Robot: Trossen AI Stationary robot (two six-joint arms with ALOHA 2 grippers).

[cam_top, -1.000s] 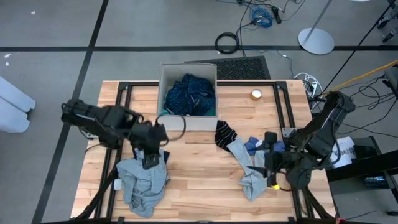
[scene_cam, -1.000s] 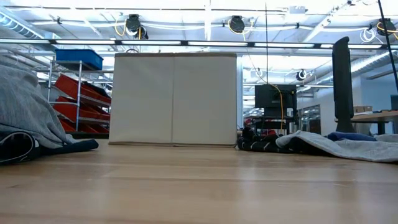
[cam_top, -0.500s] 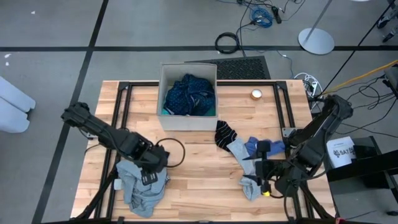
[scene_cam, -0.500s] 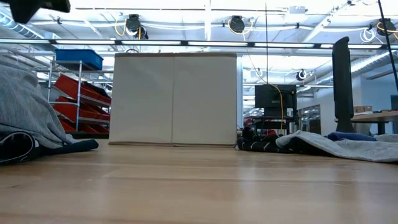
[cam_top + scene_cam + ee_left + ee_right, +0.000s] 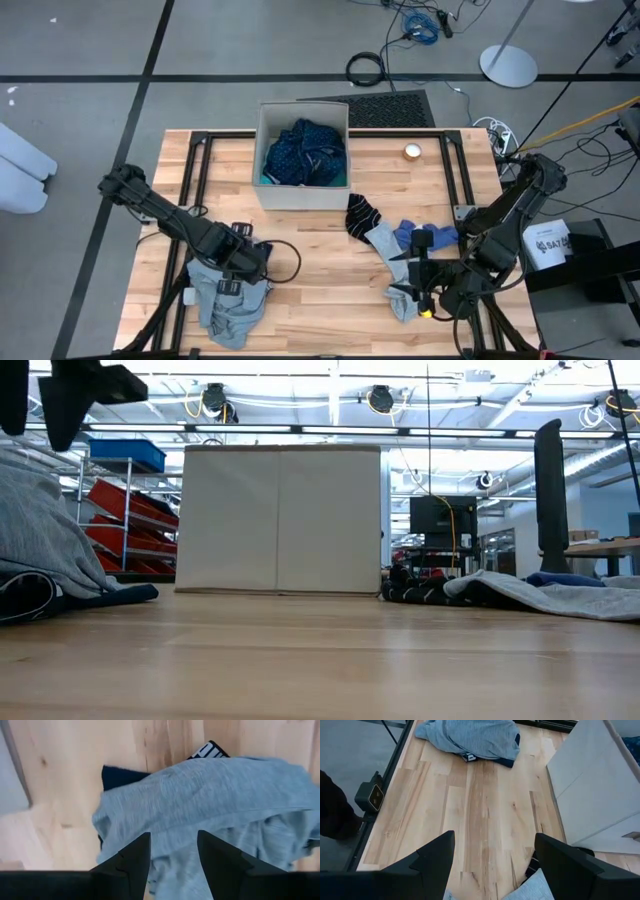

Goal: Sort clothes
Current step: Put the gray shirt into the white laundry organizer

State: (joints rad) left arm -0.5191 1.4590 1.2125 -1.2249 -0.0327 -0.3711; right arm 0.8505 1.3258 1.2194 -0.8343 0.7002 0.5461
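Note:
A grey garment with a dark navy piece under it lies crumpled at the table's near left. My left gripper hangs open above it, pointing straight down, its fingers on either side of the grey folds without touching. In the low view it stands well above the heap. A navy dotted garment fills the beige box. At the near right lie a black striped sock, a grey cloth and small blue pieces. My right gripper is open above the grey cloth's near end.
A small round gold object sits at the far right of the table. Black frame rails run along both sides. Bare wood lies between the two heaps. The box stands ahead and to the left of my right gripper.
My left gripper has come down and toward the table's near edge, over the grey garment, rolling about its own axis as it sank; it now shows at the top of the low view. My right gripper has shifted a little toward the near edge. No cloth has moved.

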